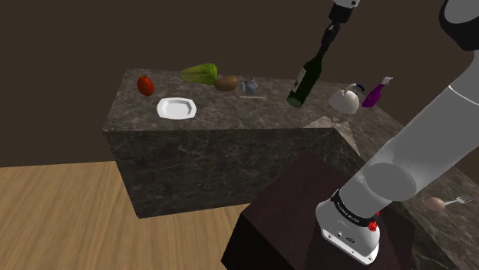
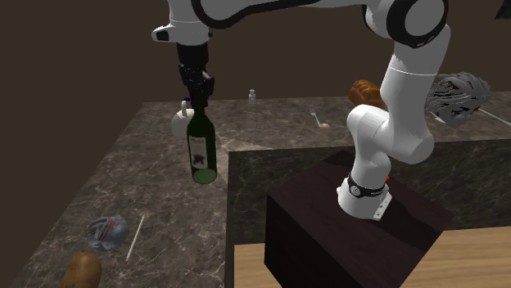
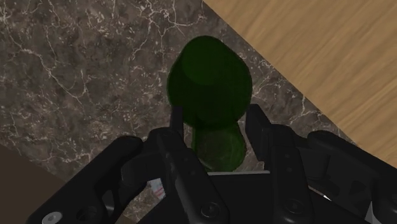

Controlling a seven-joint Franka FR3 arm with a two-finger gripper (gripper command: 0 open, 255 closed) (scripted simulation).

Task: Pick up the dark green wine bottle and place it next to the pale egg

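Your gripper [image 1: 328, 47] is clenched on the slim neck of the dark green wine bottle [image 1: 304, 83]. In the wrist view the black fingers [image 3: 174, 137] press the glassy green neck from both sides, and the rounded shoulder of the bottle [image 3: 213, 76] swells out past them.

Take the stand [image 1: 303, 211], a dark, blocky box, as your reference. In the shoulder view the bottle hangs above and beyond the stand, tilted, its base over the counter [image 1: 230, 115], a dark stone-like slab with pale veins. You cannot tell whether the base touches the slab. In the second exterior view the bottle [image 2: 202, 151] is to the left of the stand [image 2: 327, 217], nearly upright, showing a pale label, with the gripper [image 2: 197, 96] on top.

The pale egg [image 1: 435, 204], smooth and oval, lies to the right of the stand in the shoulder view, just beside a fork [image 1: 461, 199]. It is well apart from the bottle. In the second exterior view the egg [image 2: 326, 126] sits beyond the stand.

Farther from the stand than the bottle, towards the shoulder view's left, you see a flat white plate [image 1: 176, 108], a glossy red tomato [image 1: 146, 84], a lumpy green pepper [image 1: 199, 73] and a brown potato [image 1: 226, 83]. A rounded white pot [image 1: 345, 100] and a purple spray bottle [image 1: 376, 93] stand beyond the stand, right of the bottle.
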